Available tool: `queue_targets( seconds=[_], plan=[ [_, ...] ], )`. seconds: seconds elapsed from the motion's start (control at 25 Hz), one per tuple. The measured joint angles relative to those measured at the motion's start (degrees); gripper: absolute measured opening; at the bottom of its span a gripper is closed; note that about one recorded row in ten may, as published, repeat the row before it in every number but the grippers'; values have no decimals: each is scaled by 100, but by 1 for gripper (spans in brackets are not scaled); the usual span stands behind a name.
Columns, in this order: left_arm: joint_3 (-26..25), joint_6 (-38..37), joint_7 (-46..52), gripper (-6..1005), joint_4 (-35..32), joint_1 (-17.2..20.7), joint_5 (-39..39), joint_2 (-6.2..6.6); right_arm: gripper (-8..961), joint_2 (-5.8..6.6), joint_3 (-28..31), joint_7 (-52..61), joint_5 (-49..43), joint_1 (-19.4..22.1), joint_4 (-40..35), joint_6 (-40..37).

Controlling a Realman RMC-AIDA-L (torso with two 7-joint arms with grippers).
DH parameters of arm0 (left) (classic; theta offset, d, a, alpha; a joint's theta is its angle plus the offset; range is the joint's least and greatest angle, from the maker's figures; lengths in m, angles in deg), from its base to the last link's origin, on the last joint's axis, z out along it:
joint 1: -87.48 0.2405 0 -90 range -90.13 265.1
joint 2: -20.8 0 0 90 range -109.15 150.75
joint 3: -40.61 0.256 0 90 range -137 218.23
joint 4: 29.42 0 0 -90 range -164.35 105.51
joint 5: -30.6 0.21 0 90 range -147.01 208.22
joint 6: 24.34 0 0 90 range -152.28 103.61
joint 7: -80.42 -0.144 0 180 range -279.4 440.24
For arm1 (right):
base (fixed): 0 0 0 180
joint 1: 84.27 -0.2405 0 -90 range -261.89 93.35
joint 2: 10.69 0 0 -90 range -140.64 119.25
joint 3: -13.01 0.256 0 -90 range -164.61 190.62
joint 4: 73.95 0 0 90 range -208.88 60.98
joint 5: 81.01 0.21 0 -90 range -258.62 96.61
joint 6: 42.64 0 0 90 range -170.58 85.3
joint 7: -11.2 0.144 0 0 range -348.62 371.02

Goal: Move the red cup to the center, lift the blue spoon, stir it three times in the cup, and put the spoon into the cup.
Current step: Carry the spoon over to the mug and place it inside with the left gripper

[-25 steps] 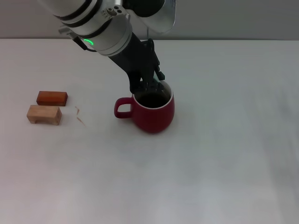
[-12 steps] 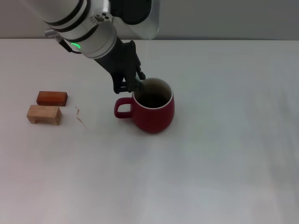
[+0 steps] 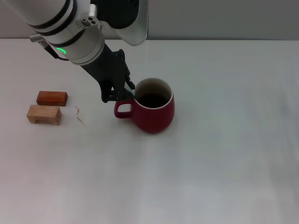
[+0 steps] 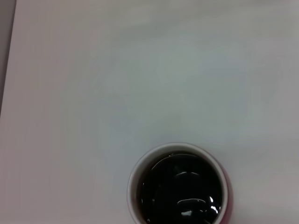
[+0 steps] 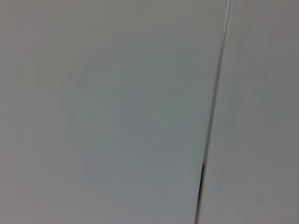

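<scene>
The red cup (image 3: 153, 111) stands mid-table, the left gripper (image 3: 117, 93) hangs beside its handle, grip hidden and spoon unseen, but the spoon seems still held and its release remains.

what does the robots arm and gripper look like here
Only the left arm shows in the head view: a thick glossy white cylinder with black ring bands, small screws and a lit green indicator. It ends in a matte black, angular left gripper. The right arm is out of view.
</scene>
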Motion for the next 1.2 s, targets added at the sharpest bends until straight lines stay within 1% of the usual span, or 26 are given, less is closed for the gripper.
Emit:
queue_targets(
  seconds=[0.16,0.2,0.28,0.48,0.6,0.8,1.2],
  plan=[
    [0,-89,0,179,-48,-26,-136,-17,732,0,0,0,0,-8,0,2],
    [3,-93,-14,179,-44,-42,-335,-19,732,0,0,0,0,-8,0,4],
    [4,-82,-31,179,-31,-47,-438,-19,732,0,0,0,0,-9,0,5],
    [49,168,-79,179,-15,-48,-705,-17,732,0,0,0,0,-1,0,5],
    [156,535,-109,179,26,5,-717,-20,732,0,0,0,0,10,0,-10],
    [216,809,-92,179,81,51,-656,-14,731,0,0,0,0,22,0,-25],
    [178,882,-26,179,62,188,-305,8,732,5,0,0,0,32,-6,-36]
  ],
)
